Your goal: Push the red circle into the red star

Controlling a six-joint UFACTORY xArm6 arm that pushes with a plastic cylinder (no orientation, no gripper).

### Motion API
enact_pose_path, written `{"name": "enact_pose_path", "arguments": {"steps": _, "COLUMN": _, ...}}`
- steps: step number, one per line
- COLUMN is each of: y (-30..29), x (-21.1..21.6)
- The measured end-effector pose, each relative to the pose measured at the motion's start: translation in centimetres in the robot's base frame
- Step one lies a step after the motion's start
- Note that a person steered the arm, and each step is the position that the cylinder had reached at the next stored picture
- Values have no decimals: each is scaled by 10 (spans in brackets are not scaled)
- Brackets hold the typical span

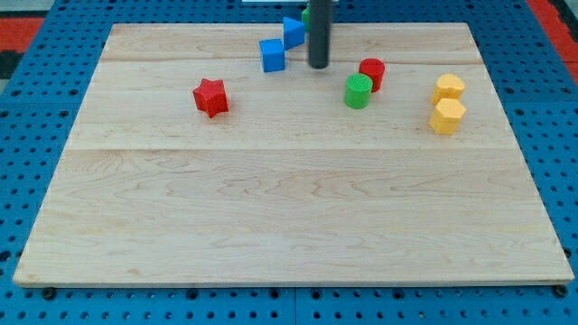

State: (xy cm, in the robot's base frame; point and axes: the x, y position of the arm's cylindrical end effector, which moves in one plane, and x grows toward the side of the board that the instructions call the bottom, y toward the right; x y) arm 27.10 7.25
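Observation:
The red circle (373, 71) stands near the view's top, right of centre, touching the green circle (358, 91) just below and left of it. The red star (210, 97) lies well to the left, alone on the wooden board (289, 208). My tip (318, 66) is on the board between the blue cube and the red circle, about 60 px left of the red circle and touching no block.
A blue cube (272, 55) and a blue triangular block (293, 32) lie left of the rod near the top edge. A green block is mostly hidden behind the rod at the top. A yellow heart-shaped block and a yellow hexagonal block (449, 88) (446, 116) sit at the right.

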Motion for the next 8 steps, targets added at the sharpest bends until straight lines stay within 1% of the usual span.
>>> {"name": "enact_pose_path", "arguments": {"steps": 1, "y": 72, "x": -25}}
{"name": "enact_pose_path", "arguments": {"steps": 2, "y": 110, "x": -10}}
{"name": "enact_pose_path", "arguments": {"steps": 4, "y": 101, "x": 31}}
{"name": "enact_pose_path", "arguments": {"steps": 5, "y": 48, "x": 34}}
{"name": "enact_pose_path", "arguments": {"steps": 6, "y": 2, "x": 52}}
{"name": "enact_pose_path", "arguments": {"steps": 7, "y": -41, "x": 65}}
{"name": "enact_pose_path", "arguments": {"steps": 8, "y": -76, "x": 67}}
